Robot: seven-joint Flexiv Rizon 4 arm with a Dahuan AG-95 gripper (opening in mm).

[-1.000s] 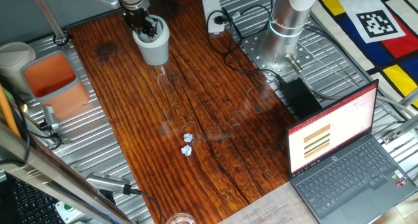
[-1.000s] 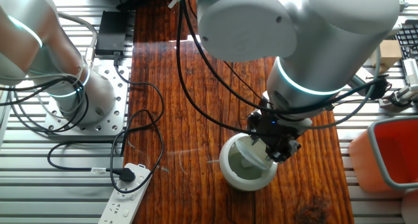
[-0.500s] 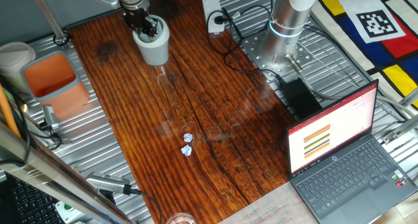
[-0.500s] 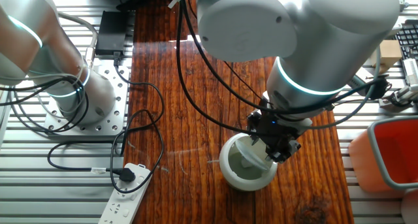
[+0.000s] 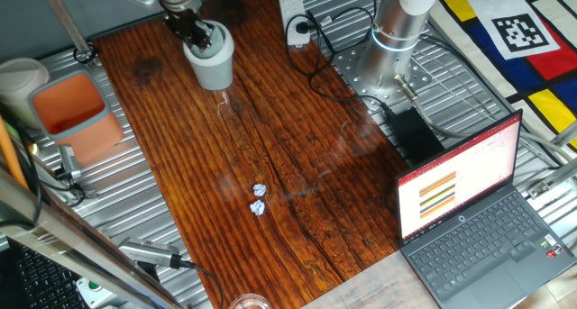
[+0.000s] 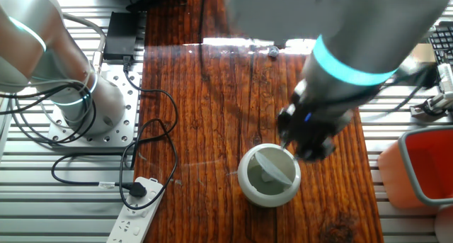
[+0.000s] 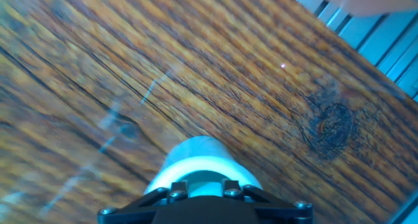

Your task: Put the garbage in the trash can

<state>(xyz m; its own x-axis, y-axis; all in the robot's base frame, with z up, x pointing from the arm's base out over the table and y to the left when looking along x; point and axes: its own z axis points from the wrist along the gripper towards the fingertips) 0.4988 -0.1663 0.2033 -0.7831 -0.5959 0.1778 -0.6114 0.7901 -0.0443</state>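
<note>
Glossy dark-grained wood table [image 5: 297,165], smooth matt grey plastic trash can [image 5: 212,64], crumpled white paper garbage [image 5: 259,199].

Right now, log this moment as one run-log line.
gripper: above cup rim, jaw state unclear | small light-grey round plastic trash can: upright | two tiny crumpled white paper wads: on wooden table, apart from can

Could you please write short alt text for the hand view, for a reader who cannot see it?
A blurred look down along the hand at a brown wooden table, with the round pale grey trash can directly beneath, partly hidden by the hand's dark body. A dark knot marks the wood at right; no garbage is visible.
</note>
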